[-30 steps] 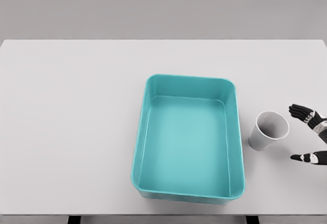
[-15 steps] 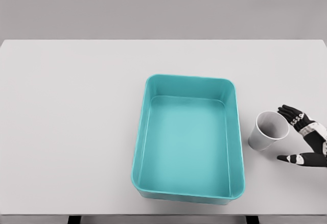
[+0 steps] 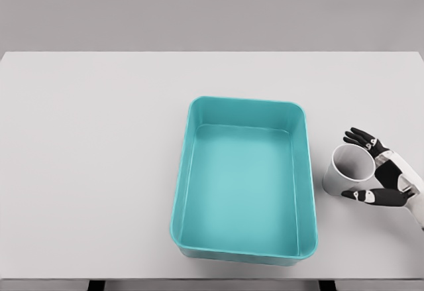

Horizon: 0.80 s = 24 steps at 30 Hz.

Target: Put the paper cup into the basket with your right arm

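Note:
A white paper cup (image 3: 346,171) stands upright on the table just right of the teal basket (image 3: 305,172). My right hand (image 3: 358,166) reaches in from the right edge with its fingers spread. Its fingers (image 3: 361,138) lie along the cup's far rim and its thumb (image 3: 363,196) sits at the cup's near side. The hand brackets the cup without closing on it. The basket is a rectangular tub with nothing inside. My left arm does not appear in the head view.
A white table (image 3: 93,172) carries everything, its front edge near the bottom of the picture. The basket sits just right of the table's middle, a narrow gap apart from the cup.
My right hand has slid left from the picture's edge until its fingers and thumb flank the cup. Cup and basket have stayed put.

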Motion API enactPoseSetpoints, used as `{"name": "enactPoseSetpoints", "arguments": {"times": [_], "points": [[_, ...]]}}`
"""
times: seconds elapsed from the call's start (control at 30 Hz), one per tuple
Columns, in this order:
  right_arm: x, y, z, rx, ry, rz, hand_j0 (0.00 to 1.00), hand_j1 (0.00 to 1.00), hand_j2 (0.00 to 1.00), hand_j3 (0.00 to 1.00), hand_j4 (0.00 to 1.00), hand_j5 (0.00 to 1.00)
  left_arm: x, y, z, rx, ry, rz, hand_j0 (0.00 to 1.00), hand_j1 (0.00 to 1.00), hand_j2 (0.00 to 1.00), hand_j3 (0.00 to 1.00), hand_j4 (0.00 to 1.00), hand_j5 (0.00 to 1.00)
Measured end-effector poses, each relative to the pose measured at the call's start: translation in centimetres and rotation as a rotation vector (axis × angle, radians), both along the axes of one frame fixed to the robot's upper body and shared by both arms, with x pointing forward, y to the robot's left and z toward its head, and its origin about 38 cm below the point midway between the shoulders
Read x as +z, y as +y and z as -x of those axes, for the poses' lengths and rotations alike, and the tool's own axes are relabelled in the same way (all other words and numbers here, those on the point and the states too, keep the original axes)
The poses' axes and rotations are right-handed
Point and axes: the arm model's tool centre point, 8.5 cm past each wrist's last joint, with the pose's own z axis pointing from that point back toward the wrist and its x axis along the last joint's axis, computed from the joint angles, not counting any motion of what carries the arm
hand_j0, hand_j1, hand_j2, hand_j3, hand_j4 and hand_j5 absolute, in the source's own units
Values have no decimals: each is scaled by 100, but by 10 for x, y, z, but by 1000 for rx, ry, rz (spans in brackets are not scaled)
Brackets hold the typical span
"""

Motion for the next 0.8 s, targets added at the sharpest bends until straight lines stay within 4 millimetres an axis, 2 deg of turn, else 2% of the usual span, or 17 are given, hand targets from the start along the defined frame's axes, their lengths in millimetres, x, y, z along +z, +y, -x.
{"name": "enactPoseSetpoints", "arguments": {"times": [0.5,0.57,0.63,0.8], "points": [[-3,9,4,11,20,-35,100,100,100,100,100,100,0,0,1,0,2,0,100,100,100,100,100,100],[-3,9,5,6,27,-47,97,97,97,97,97,97,0,0,0,0,0,0,100,100,100,100,100,100],[-3,8,5,4,30,-50,87,87,87,87,87,87,0,0,0,0,0,0,100,100,100,100,100,100],[-3,7,5,1,33,-53,74,74,74,74,74,74,0,0,1,0,1,0,100,100,100,100,100,100]]}}
